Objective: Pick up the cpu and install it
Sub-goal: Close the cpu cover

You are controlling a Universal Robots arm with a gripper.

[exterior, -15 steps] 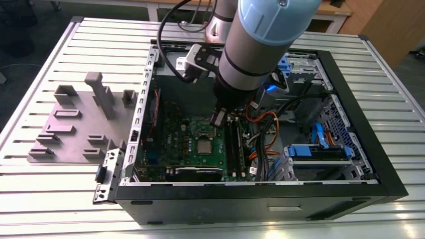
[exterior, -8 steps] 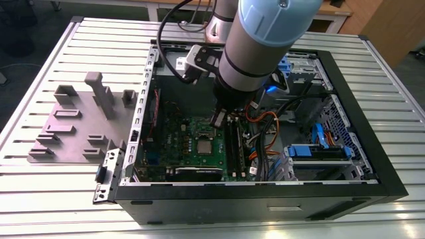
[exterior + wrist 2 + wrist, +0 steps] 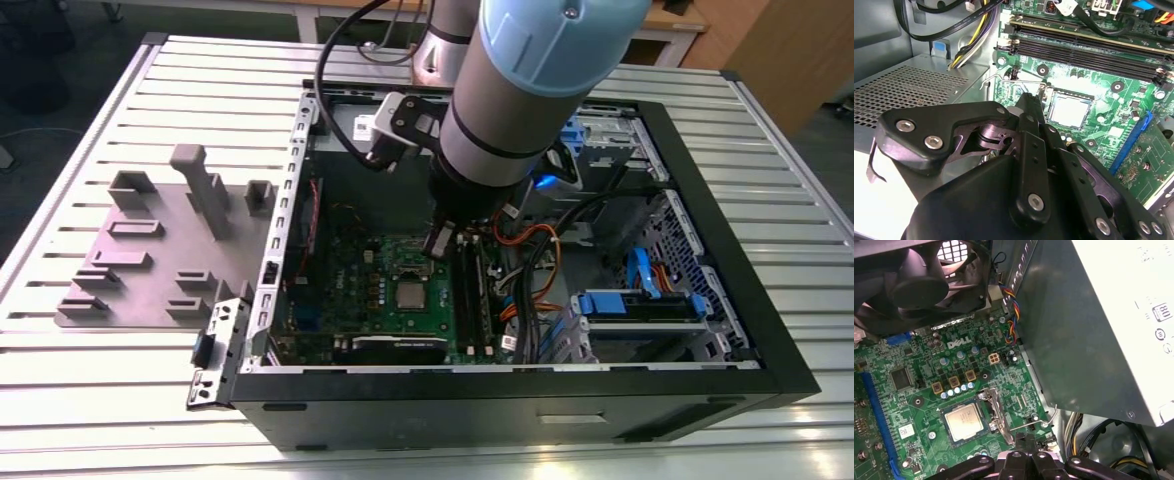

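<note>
The cpu [image 3: 411, 293] lies flat in its socket on the green motherboard [image 3: 350, 285], silver top up. It also shows in the second wrist view, cpu [image 3: 1069, 111], and in the first wrist view, cpu [image 3: 965, 421]. My gripper [image 3: 438, 243] hangs inside the open computer case, just above the board and beside the socket. In both wrist views its black fingers meet at the tip, gripper [image 3: 1028, 99] and gripper [image 3: 1027, 439], shut with nothing visible between them. The tip is close to the thin wire lever [image 3: 1030, 427] and the raised silver socket frame [image 3: 995, 407].
The big grey metal box [image 3: 1089, 325] stands close beside the gripper. A black fan [image 3: 919, 275] sits beyond the socket. Memory slots [image 3: 1084, 50], orange and black cables [image 3: 534, 260] and blue drive brackets [image 3: 641, 305] crowd the case. A grey fixture plate [image 3: 147, 260] lies outside at the exterior view's left.
</note>
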